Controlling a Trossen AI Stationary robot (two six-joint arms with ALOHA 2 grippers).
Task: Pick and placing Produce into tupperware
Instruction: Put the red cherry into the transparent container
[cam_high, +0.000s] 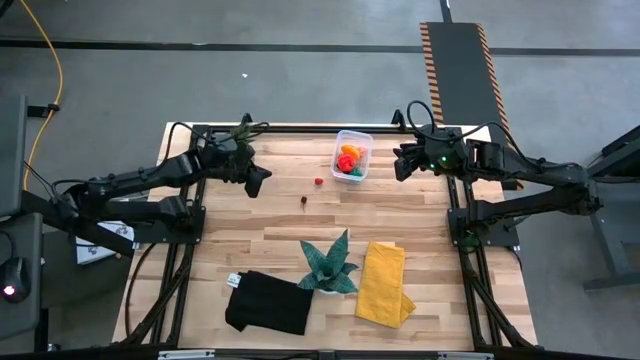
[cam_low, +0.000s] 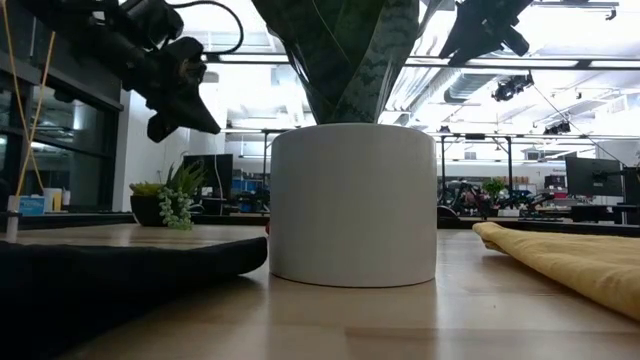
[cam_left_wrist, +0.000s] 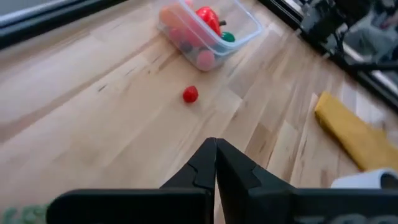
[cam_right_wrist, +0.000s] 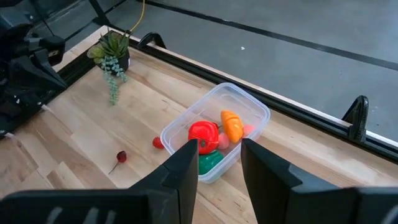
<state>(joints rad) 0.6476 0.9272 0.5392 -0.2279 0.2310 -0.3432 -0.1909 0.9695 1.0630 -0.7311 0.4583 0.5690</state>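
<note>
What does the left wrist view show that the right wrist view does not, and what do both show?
Only the left wrist view: the yellow cloth and the left tool, shut. Only the right wrist view: the small potted plant in full, a dark stemmed piece on the table, and the right tool, jaws apart. Both: the tupperware with produce inside, and one small red piece outside it.

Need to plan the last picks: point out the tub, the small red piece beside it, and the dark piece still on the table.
tub (cam_right_wrist: 256, 112): right wrist view, on its clear far rim.
small red piece (cam_left_wrist: 190, 94): left wrist view, middle of it.
dark piece (cam_high: 303, 200): high view, middle of it.
</note>
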